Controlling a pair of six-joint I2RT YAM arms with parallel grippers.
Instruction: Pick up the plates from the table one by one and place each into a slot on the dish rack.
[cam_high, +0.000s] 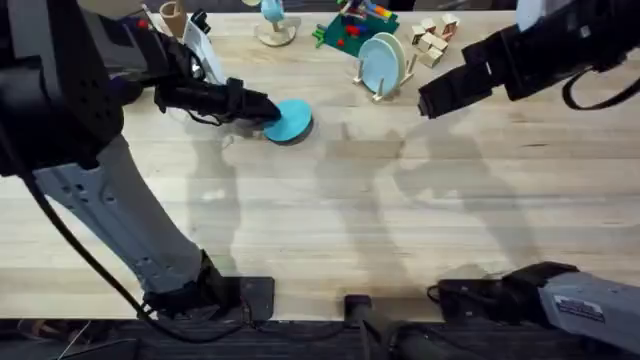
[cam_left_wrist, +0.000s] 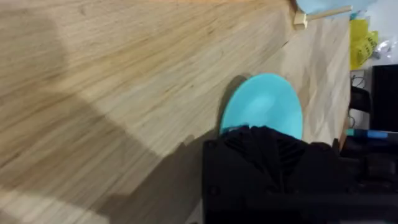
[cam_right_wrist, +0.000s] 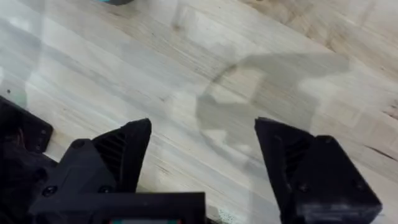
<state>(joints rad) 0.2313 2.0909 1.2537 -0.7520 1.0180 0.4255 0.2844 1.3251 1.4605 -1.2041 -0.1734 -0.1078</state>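
Note:
The turquoise plate (cam_high: 291, 121) lies at the back middle-left of the table (cam_high: 330, 220). My left gripper (cam_high: 268, 109) reaches it from the left and is shut on its near edge. In the left wrist view a black finger (cam_left_wrist: 261, 149) covers the rim of the turquoise plate (cam_left_wrist: 264, 102), whose far side casts a shadow on the wood. The pale blue plate (cam_high: 382, 60) stands upright in a slot of the dish rack (cam_high: 377, 92). My right gripper (cam_high: 432, 100) hovers to the right of the rack, open, with bare table (cam_right_wrist: 280, 62) between its fingers (cam_right_wrist: 118, 149).
A green toy-block board (cam_high: 350, 30) with coloured pieces sits behind the rack. Small wooden blocks (cam_high: 433, 42) lie at the back right. A round wooden stand (cam_high: 275, 30) is behind the turquoise plate. Both arm bases stand at the near edge.

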